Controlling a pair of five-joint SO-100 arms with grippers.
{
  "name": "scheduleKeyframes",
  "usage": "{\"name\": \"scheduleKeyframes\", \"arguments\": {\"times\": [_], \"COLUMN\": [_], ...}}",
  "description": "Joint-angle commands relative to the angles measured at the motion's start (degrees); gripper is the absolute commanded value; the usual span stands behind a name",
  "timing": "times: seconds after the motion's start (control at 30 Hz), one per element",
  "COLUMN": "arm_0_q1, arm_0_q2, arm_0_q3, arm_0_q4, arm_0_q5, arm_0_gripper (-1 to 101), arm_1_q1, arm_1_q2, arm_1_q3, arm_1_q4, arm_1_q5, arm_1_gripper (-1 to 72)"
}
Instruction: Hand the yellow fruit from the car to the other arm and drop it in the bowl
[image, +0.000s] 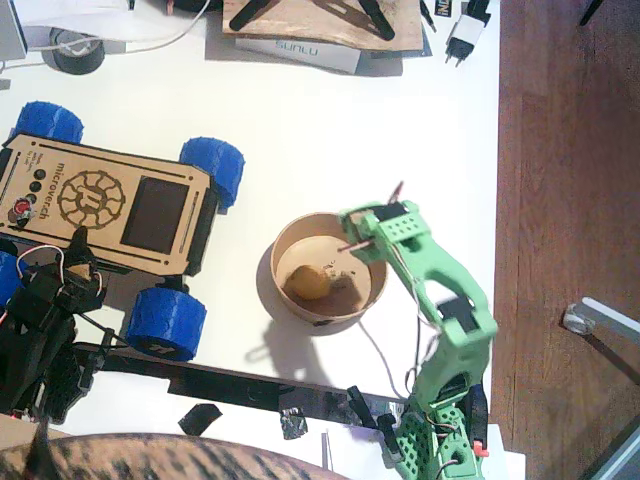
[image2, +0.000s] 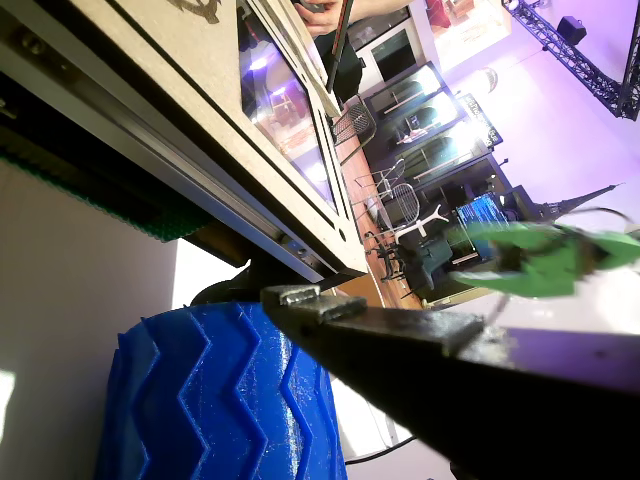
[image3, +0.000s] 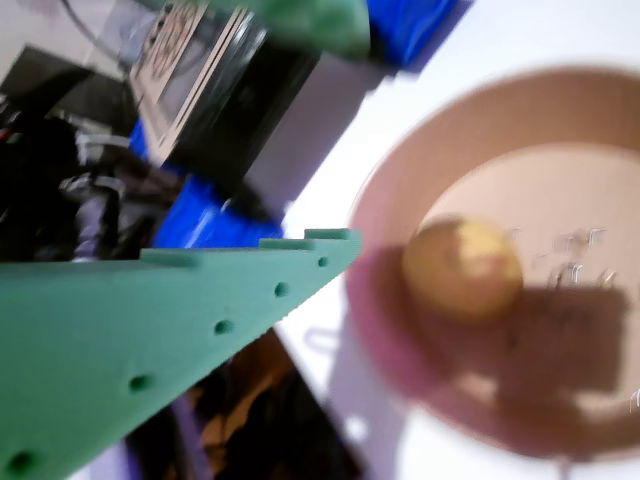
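Fixed view shows the yellow fruit (image: 306, 281) lying inside the bowl (image: 292, 233), so the drop looks done. Above the bowl's rim the green right gripper (image: 372, 226) hangs spread and empty. Left of the bowl, the black left gripper (image: 72, 265) rests by the car (image: 100, 200); its jaws I cannot tell.

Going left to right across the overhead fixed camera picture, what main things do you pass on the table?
The black left arm at the lower left edge → the car → the bowl with the yellow fruit resting inside → the green right arm, its gripper above the bowl's right rim.
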Motion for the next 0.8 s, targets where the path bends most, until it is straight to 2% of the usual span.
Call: {"name": "scheduleKeyframes", "arguments": {"times": [0.0, 0.03, 0.2, 0.5, 0.67, 0.77], "arm_0_q1": [-0.2, -0.2, -0.2, -0.2, -0.2, -0.2], "arm_0_q2": [0.0, 0.0, 0.0, 0.0, 0.0, 0.0], "arm_0_q3": [1.5, 1.5, 1.5, 1.5, 1.5, 1.5], "arm_0_q4": [2.0, 2.0, 2.0, 2.0, 2.0, 2.0], "arm_0_q5": [0.1, 0.1, 0.1, 0.1, 0.1, 0.1], "arm_0_gripper": [52, 52, 51, 51, 50, 46], "arm_1_q1": [-0.1, 0.4, 4.3, 10.2, 9.8, 11.3], "arm_1_q2": [16.6, 21.5, 42.7, 71.5, 80.9, 85.0], "arm_1_q3": [5.3, 8.0, 19.2, 41.9, 50.2, 53.7], "arm_1_q4": [2.8, 3.0, 1.3, -14.8, -15.5, -15.1], "arm_1_q5": [-2.5, -2.3, -0.9, -1.6, -1.2, -0.6], "arm_1_gripper": [2.0, 0.2, 0.2, 0.1, 0.1, 0.1]}}
